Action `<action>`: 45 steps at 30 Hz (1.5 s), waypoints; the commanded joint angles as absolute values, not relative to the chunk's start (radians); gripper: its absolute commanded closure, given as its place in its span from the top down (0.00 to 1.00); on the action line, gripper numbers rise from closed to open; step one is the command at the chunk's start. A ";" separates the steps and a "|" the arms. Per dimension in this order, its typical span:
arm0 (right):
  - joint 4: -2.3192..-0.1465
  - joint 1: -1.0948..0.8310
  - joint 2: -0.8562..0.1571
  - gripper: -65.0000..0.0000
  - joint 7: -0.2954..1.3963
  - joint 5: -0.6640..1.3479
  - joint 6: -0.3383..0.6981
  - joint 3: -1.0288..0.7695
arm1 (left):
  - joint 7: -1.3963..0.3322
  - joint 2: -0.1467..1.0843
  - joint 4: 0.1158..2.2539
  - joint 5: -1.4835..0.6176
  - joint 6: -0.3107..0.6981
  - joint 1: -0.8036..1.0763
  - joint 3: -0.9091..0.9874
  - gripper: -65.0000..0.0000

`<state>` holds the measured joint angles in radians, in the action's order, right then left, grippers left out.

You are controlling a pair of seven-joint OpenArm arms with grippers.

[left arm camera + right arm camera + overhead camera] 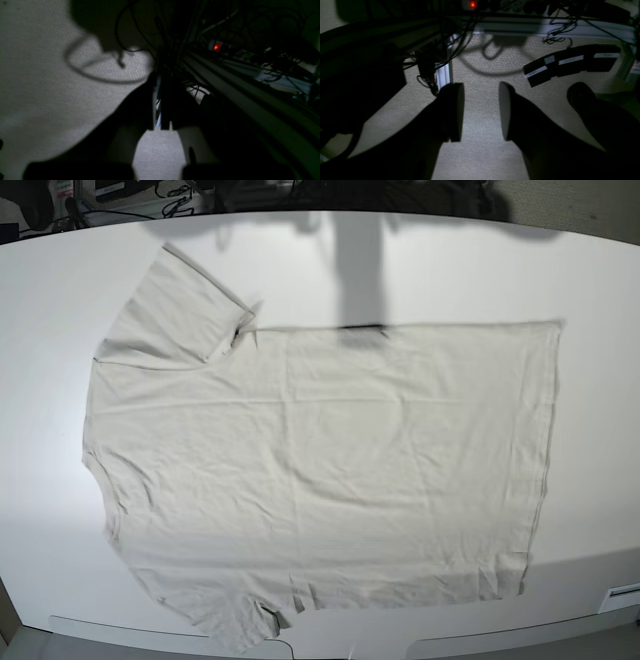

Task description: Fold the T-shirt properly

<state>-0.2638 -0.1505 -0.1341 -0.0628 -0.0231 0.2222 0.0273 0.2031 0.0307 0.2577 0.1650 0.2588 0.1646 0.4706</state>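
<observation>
A: Table (600, 290) first: white, wide, it fills the base view. Where is the garment on it?

B: The T-shirt (330, 470) lies spread flat over the middle of the table, cream, lightly creased. Long axis runs side to side in the base view: shoulders and neck end toward that view's left, straight bottom hem toward its right. One sleeve (180, 315) sticks out at the far left corner, the other (235, 620) at the near left, just at the table's near edge. No arm shows over the shirt.

A: Right gripper?

B: Seen from its wrist camera only. Right gripper (481, 111) has its two dark pads standing well apart, nothing between them, over woven carpet (480, 155). Beyond it, a row of black pedals with white labels (570, 62) and an aluminium frame rail (545, 27).

A: Left gripper?

B: Dim view. Left gripper (158, 117) has its fingers drawn together, only a sliver of gap, nothing held. Same carpet below, frame rail to its right, a small red light (216, 46) beyond.
</observation>
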 commanded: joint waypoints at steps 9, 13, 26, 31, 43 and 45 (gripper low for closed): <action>-0.331 -0.204 -0.152 0.37 -0.104 -0.027 0.229 0.028 | 0.214 0.033 0.374 0.168 0.262 0.253 0.471 0.06; -0.417 -0.268 -0.152 0.37 -0.112 -0.027 0.229 0.028 | 0.214 0.034 0.390 0.167 0.262 0.273 0.471 0.07; -0.671 -0.459 -0.178 0.37 -0.107 -0.022 0.270 0.028 | 0.210 0.034 0.507 0.127 0.360 0.377 0.470 0.25; -0.768 -0.533 -0.219 0.37 -0.104 -0.022 0.339 0.028 | 0.209 0.033 0.684 0.123 0.402 0.485 0.470 0.26; -1.226 -0.824 -0.331 0.37 -0.033 -0.008 0.468 0.028 | 0.096 0.034 1.212 0.122 0.469 0.777 0.470 0.36; -1.317 -0.889 -0.358 0.37 -0.030 0.034 0.475 0.028 | 0.096 0.035 1.294 0.104 0.469 0.826 0.471 0.36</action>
<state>-1.3113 -0.8780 -0.3500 -0.0147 0.0284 0.4683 0.0288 0.0822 0.0311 1.2884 0.1097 0.4686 0.8066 0.4648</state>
